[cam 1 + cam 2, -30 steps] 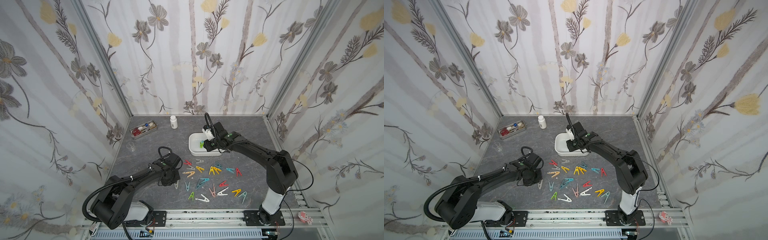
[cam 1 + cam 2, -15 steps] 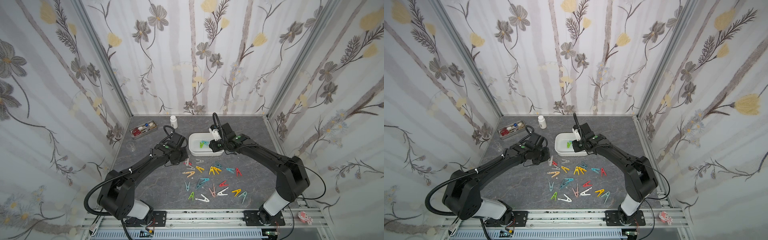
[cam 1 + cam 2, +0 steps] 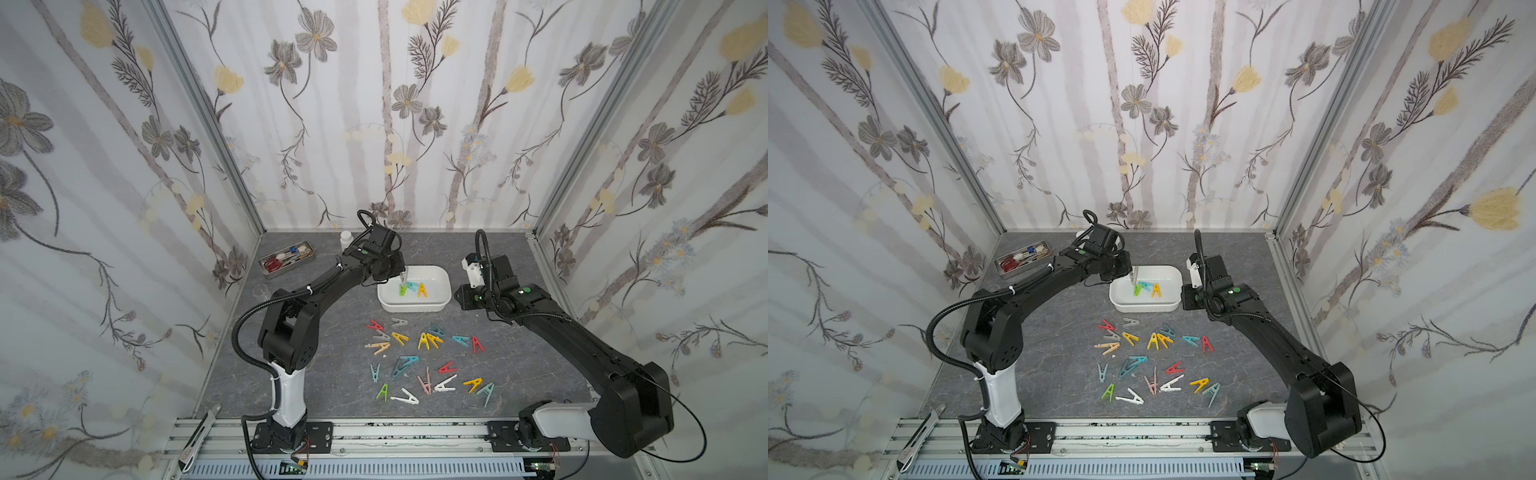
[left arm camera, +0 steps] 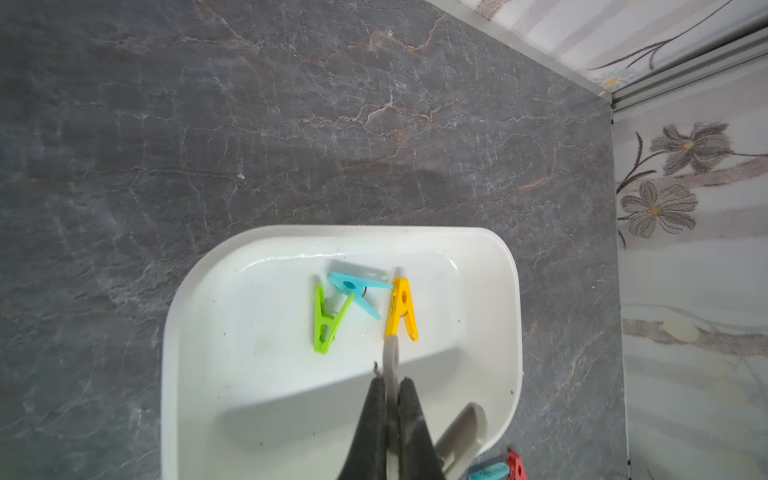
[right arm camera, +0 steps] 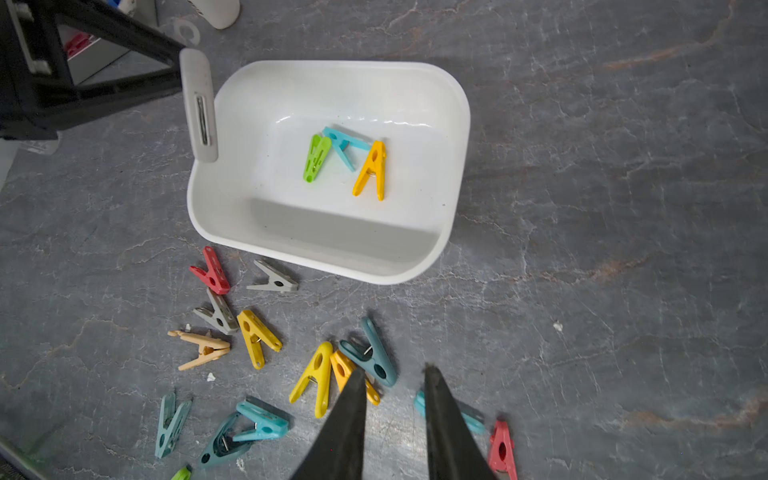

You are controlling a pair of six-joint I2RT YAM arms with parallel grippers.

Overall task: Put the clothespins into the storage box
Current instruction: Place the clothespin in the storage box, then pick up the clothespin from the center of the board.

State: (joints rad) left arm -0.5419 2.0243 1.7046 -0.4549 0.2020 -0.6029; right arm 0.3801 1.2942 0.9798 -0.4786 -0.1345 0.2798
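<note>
Clothespin pinched edge-on between left fingers, storage box cropped

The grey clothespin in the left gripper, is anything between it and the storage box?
Nothing visible. The left gripper, shut on the grey clothespin, hangs above the open top of the storage box; below it lie only a green clothespin, a blue clothespin and a yellow clothespin on the box floor.

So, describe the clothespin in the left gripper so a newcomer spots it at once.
Find the white storage box mid-table. Above its left end, the left gripper pinches one clothespin pointing down. Unlike the green, teal and yellow ones lying inside, it is pale grey and held aloft.
</note>
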